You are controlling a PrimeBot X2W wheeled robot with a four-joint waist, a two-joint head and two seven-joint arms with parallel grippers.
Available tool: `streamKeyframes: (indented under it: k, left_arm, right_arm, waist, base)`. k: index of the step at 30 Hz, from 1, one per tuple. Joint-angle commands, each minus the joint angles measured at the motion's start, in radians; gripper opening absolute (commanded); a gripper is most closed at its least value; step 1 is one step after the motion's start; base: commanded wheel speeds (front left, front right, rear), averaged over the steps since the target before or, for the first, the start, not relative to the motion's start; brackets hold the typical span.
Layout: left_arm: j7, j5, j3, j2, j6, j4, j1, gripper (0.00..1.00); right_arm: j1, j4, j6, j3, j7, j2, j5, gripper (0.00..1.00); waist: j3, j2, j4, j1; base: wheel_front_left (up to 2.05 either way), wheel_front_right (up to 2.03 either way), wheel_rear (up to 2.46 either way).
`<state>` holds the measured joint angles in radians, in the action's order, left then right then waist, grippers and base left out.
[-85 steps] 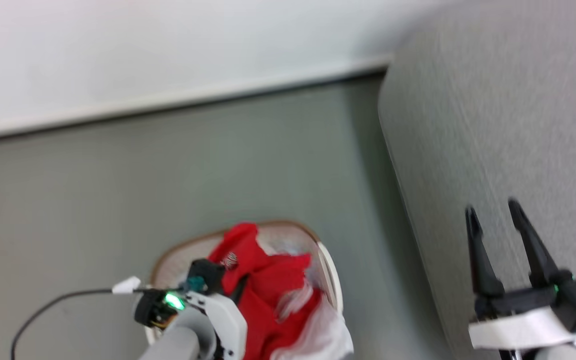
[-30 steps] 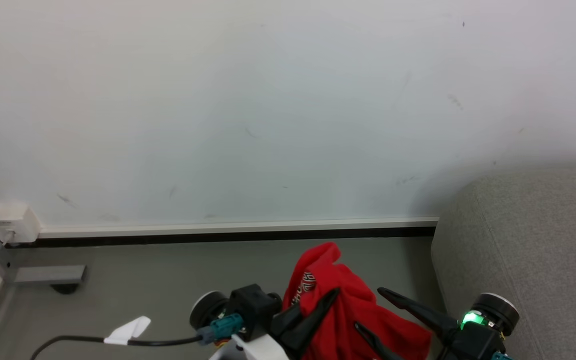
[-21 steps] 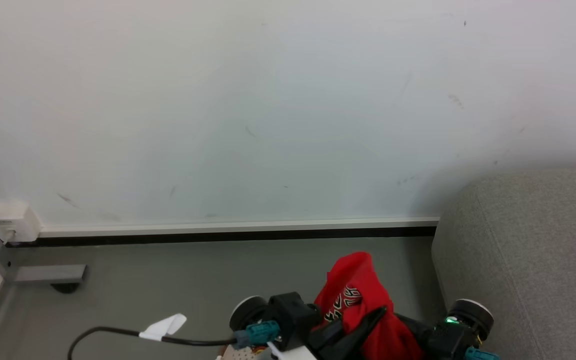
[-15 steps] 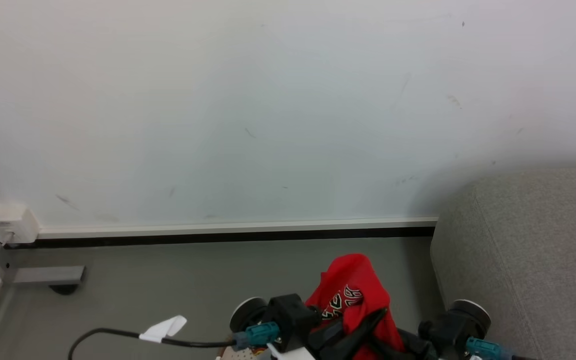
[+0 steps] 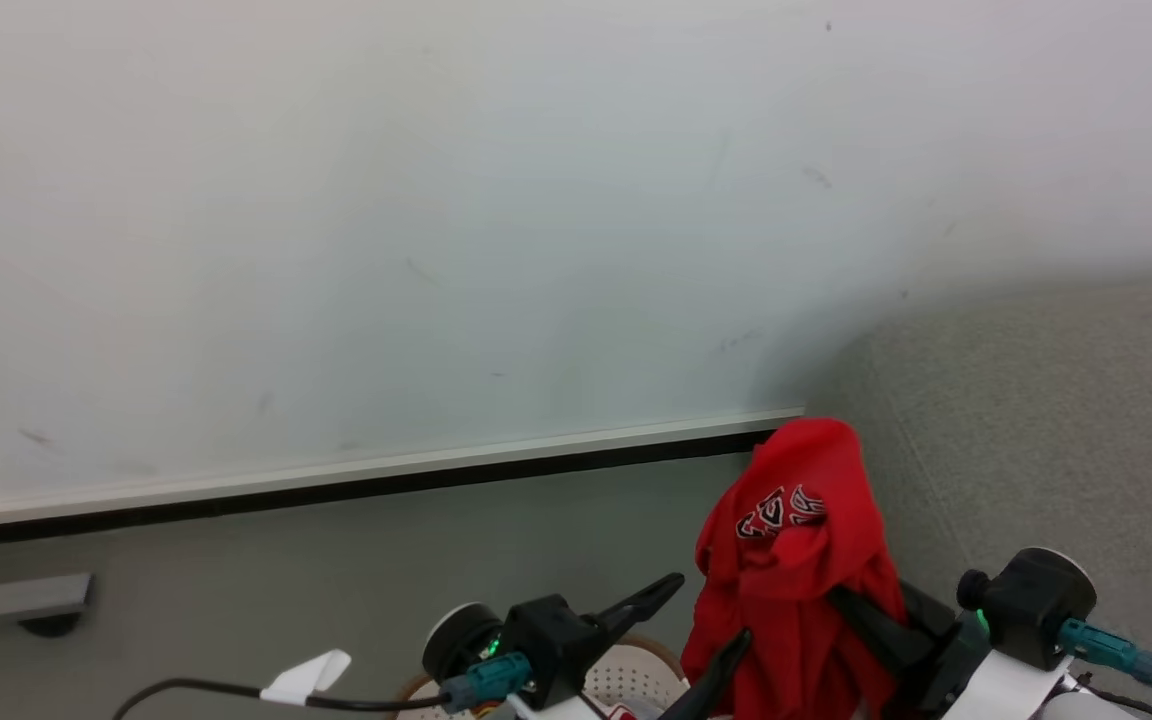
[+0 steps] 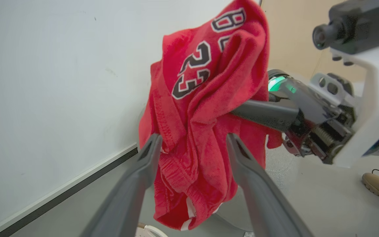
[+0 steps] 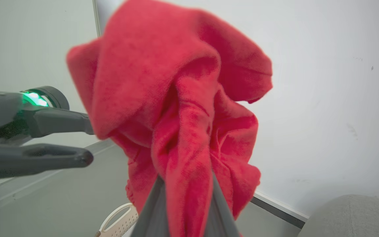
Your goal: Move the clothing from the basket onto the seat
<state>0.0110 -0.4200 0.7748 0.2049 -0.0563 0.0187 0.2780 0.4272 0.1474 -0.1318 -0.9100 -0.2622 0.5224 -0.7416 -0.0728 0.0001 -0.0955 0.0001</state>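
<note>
My right gripper [image 7: 184, 194] is pinching the bunched red jersey [image 5: 796, 560], black-and-white numbers showing, just beside the seat [image 5: 1036, 400]; left gripper [image 6: 192, 141] spread wide.

Clothing [image 6: 206, 98] (red) beyond parted fingers [image 6: 133, 191]

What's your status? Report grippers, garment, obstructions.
Left gripper open beside red jersey. Right gripper shut on it, jersey lifted above basket. Path to grey seat looks clear.

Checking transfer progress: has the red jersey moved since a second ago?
Yes: the red jersey has shifted right, now overlapping the corner of the grey seat.
</note>
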Motion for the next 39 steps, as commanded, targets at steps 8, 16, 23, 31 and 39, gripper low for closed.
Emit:
streamKeyframes:
  k: [8,16,23,31,39]
  left_arm:
    - [-0.033,0.016,0.013,-0.015,-0.003,0.030,0.018,1.00]
    - [-0.054,0.019,0.027,-0.024,-0.010,0.050,0.035,1.00]
    - [-0.054,0.025,0.045,-0.032,-0.016,0.055,0.059,1.00]
    - [0.006,0.076,0.060,-0.004,-0.038,0.012,0.190,1.00]
    - [0.071,0.131,0.080,0.029,-0.066,-0.038,0.463,1.00]
  right_arm:
    - [-0.046,-0.044,0.002,0.090,-0.004,0.045,0.026,0.00]
    - [-0.083,-0.067,0.002,0.151,-0.004,0.049,0.042,0.00]
    - [-0.113,-0.065,0.002,0.227,-0.004,0.028,0.056,0.00]
    - [-0.082,-0.059,0.002,0.440,-0.004,-0.055,0.092,0.00]
    - [0.119,-0.009,0.002,0.714,-0.003,-0.116,0.153,0.00]
  waist:
    - [0.044,-0.0001,-0.171,-0.0001]
    - [0.075,-0.0001,-0.316,-0.0001]
    - [0.120,-0.0001,-0.377,-0.0001]
    - [0.338,-0.0001,-0.335,-0.0001]
    - [0.663,-0.0001,-0.239,-0.0001]
  base:
    - [0.00,0.00,0.00]
    - [0.00,0.00,0.00]
    - [0.00,0.00,0.00]
    - [0.00,0.00,0.00]
    - [0.00,0.00,0.00]
